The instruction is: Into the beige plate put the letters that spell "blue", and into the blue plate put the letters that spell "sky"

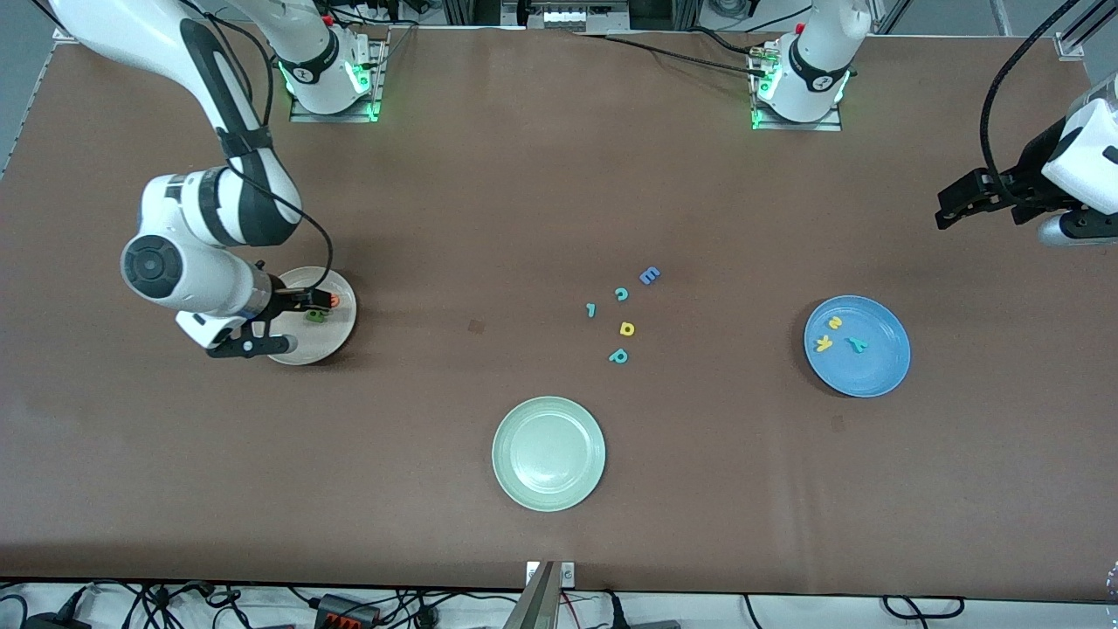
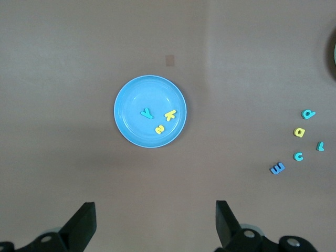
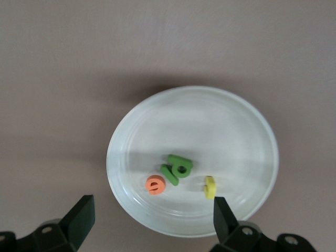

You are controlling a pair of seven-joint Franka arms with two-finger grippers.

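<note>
Two Franka arms at a brown table (image 1: 524,175), the sorting job apparently done. The right hand (image 3: 149,223) hangs low over the round beige plate (image 1: 342,328), toward the right arm's end of the table, its black fingers (image 3: 81,215) spread apart and gripping nothing. Under it lie the letters that spell "blue" — an orange foam "e" (image 3: 155,185), a green "b" (image 3: 182,166) with a thin green bar "l" (image 3: 169,174) touching it, and a yellow "u" (image 3: 210,187) tipped on edge — bunched in one half of the plate, a sign that each was dropped from much the same spot.

The left hand (image 2: 152,226) waits in the air above the table's edge at the left arm's end, fingers wide and empty, looking down on the round bright blue plate (image 1: 882,371). In that plate rest the letters that spell "sky": a yellow "s" (image 2: 159,129), a yellow "k" (image 2: 169,115) and a teal "y" (image 2: 146,112), close together but apart.

Mid-table sits the unwanted scatter — a blue capital "E" (image 1: 649,276), a teal "c" (image 1: 621,294), a small teal bar (image 1: 591,309), a yellow "a"-like letter (image 1: 626,328) and a teal "p"-like letter (image 1: 618,355). A pale green plate (image 1: 548,452) lies nearer the front camera, well apart from all. The right hand has open room to rise straight up, its fingers already clear of the beige rim.
</note>
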